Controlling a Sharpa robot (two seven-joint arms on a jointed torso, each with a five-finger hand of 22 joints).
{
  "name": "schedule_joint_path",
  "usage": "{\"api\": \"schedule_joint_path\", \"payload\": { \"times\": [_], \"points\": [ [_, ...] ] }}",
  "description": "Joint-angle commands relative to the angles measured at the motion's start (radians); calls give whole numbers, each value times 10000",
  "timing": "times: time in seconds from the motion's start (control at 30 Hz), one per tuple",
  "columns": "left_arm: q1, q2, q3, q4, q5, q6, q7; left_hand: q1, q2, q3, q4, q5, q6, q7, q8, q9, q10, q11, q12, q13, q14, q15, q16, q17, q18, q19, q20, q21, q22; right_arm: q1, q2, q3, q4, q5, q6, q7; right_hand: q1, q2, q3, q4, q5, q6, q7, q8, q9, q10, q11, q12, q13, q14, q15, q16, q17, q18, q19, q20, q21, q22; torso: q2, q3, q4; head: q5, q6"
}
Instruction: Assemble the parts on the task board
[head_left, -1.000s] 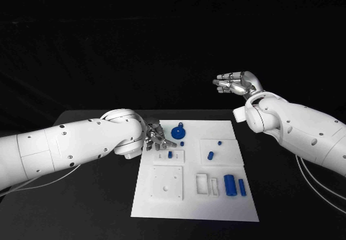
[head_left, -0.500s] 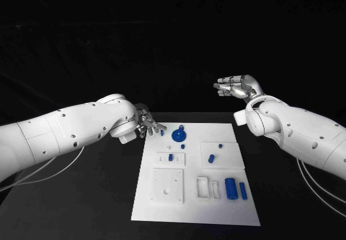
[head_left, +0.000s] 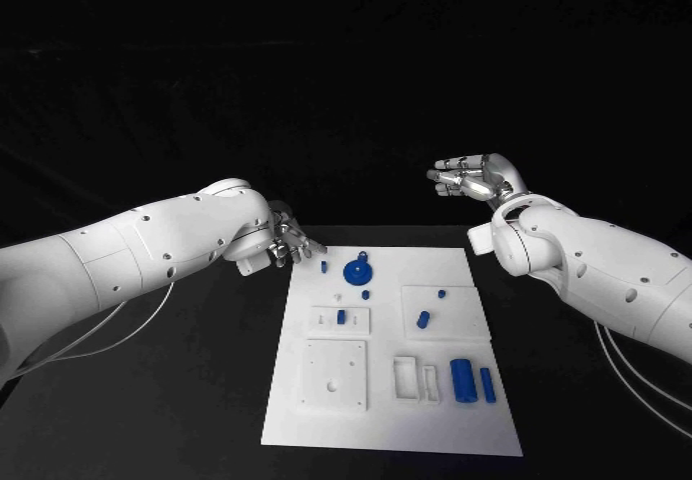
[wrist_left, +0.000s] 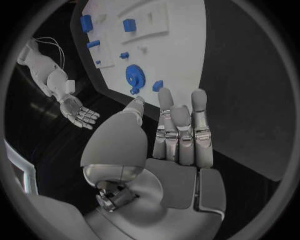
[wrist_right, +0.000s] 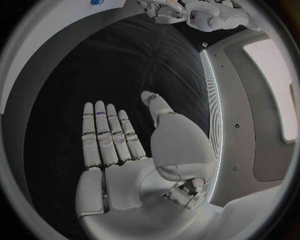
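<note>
Hovering at task board (head_left: 389, 400) edge: left robot hand (head_left: 293, 244).

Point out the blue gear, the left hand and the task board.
blue gear (head_left: 359, 267), head view, on the middle of its round face.
left hand (wrist_left: 178, 150), left wrist view, at the base of its straight fingers.
task board (head_left: 389, 420), head view, on a bare stretch near its front edge.

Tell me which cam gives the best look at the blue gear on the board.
Left wrist view: the blue gear is large there, teeth visible, just beyond the left hand and its fingertips. Head view shows the gear small, near the task board far edge. I can't make it out in the right wrist view.
</note>
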Motion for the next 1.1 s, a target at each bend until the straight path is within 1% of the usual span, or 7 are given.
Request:
{"api": "schedule_joint_path", "payload": {
  "times": [0.03, 0.17, 0.4, 0.47, 0.73, 0.87, 1.1],
  "points": [
    [19, 148, 9, -234, 187, 875, 324, -75, -63, 7, 33, -64, -36, 1, 16, -197, 169, 56, 13, 19, -58, 32, 30, -21, -23, -1, 98, -68, 189, -3, 10, 5, 39, -18, 113, 113, 23, 102, -10, -52, -28, -42, 9, -56, -8, -78, -2, -31, -16, -41, 5, -52, -13, 194, -68, -22, 30, -10, 79, -1, -24, 3, 16],
    [18, 319, 7, -540, 200, 1193, 347, -80, -24, 4, 21, -73, -61, 13, 19, -264, 139, 67, 23, 25, -91, 42, 39, -26, -23, -18, 107, -69, 191, -3, 17, 5, 61, -18, 111, 110, 5, 113, -2, -86, -31, -49, 8, -58, -9, -83, -2, -32, -16, -45, 6, -54, -13, 192, -74, -22, 27, -11, 123, 7, -39, 19, 64],
    [5, 559, 4, -928, 199, 1428, 427, -112, 85, -42, -59, -65, -61, 16, 29, -336, 103, 71, 52, 37, -116, 48, 64, -41, -17, -31, 114, -61, 192, -3, 38, 6, 83, -18, 106, 112, -6, 110, 1, -79, -31, -46, 9, -57, -9, -84, 0, -32, -16, -49, 7, -53, -13, 193, -75, -21, 28, -10, 190, 1, -83, 54, 106],
    [-1, 608, 4, -1004, 199, 1432, 453, -116, 90, -43, -59, -67, -61, 16, 29, -337, 102, 71, 53, 37, -116, 48, 65, -42, -16, -32, 114, -61, 191, -3, 40, 6, 90, -18, 105, 112, -18, 106, 3, -69, -10, -51, 11, -58, -9, -85, 1, -32, -16, -47, 6, -53, -13, 192, -77, -20, 28, -10, 192, -1, -81, 47, 98],
    [-16, 739, 4, -1234, 227, 1399, 570, -160, 285, -120, -187, -41, -68, 17, 32, -389, 85, 70, 81, 41, -119, 48, 85, -75, -11, -25, 115, -62, 187, -3, 63, 6, 94, -18, 102, 114, -18, 106, 3, -69, -10, -51, 11, -58, -9, -85, 1, -32, -16, -47, 6, -53, -13, 192, -77, -20, 28, -10, 179, 8, -58, 37, 86],
    [-18, 790, 4, -1327, 264, 1455, 611, -167, 413, -193, -293, -33, -78, 22, 30, -415, 82, 73, 97, 44, -122, 47, 99, -84, -11, -27, 115, -65, 188, -3, 81, 6, 85, -17, 104, 114, -18, 106, 3, -69, -10, -51, 11, -58, -9, -85, 1, -32, -16, -47, 6, -53, -13, 192, -77, -20, 28, -10, 183, 6, -55, 32, 72],
    [-51, 876, 1, -1461, 280, 1723, 655, -61, 764, -415, -704, 84, -24, -1, 37, -453, 57, 61, 118, 48, -146, 41, 136, -101, -22, -43, 110, -55, 191, -3, 104, 6, 68, -17, 112, 113, -18, 106, 3, -69, -10, -51, 11, -58, -9, -85, 1, -32, -16, -47, 6, -53, -13, 192, -77, -20, 28, -10, 181, 2, -56, 10, 58]
  ]
}}
